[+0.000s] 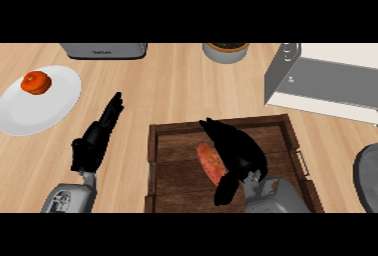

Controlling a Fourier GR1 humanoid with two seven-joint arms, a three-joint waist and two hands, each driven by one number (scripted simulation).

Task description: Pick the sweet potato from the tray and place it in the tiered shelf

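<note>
The bench (177, 85) is seen carrying the wooden tray (284, 131) near centre, the tiered shelf (310, 80) far right. The sweet potato (210, 162) lies in the tray beside the right hand (238, 150), fingers not yet closed round it. The left hand (96, 137) is held left, fingers straight and together.

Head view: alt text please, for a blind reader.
The robot's right hand is beside an orange sweet potato in a dark wooden tray. The open left hand rests left of it; a white tiered shelf stands upper right.
</note>
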